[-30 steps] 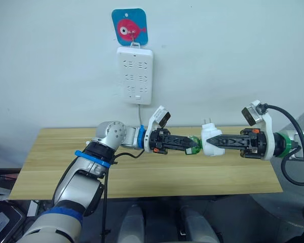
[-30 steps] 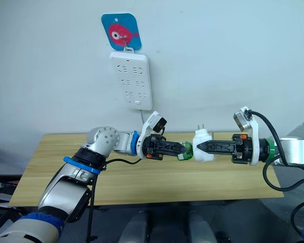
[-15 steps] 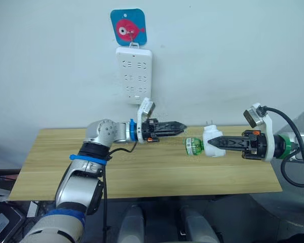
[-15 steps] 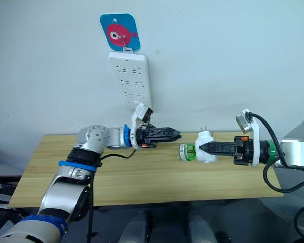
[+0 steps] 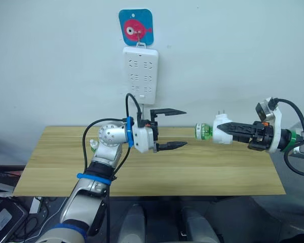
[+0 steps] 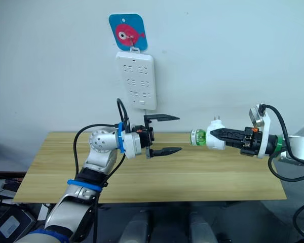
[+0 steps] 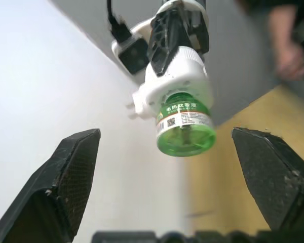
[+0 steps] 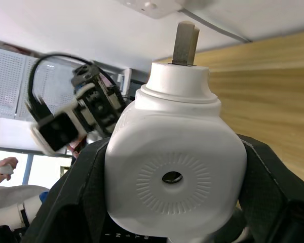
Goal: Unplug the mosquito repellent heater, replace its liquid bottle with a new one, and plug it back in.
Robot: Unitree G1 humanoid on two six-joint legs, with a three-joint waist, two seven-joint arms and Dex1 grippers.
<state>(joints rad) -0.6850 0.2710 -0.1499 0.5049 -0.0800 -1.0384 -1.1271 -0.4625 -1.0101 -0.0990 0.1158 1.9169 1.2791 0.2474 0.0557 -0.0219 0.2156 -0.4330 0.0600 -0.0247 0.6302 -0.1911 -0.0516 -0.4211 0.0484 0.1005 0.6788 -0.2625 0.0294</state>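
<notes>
Right end effector (image 5: 228, 129) is clamping the mosquito repellent heater (image 5: 222, 133) level above the table (image 5: 66, 167), presenting its green liquid bottle (image 5: 203, 131) | your left end effector (image 5: 177, 127), fingers spread wide, is facing that bottle, well apart, ready to grip it.

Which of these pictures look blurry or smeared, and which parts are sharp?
Left wrist view: the small green liquid bottle is sharp, the person's hand behind is smeared. Right wrist view: the white rounded plug-in heater is crisp, the left gripper beyond is blurred.
</notes>
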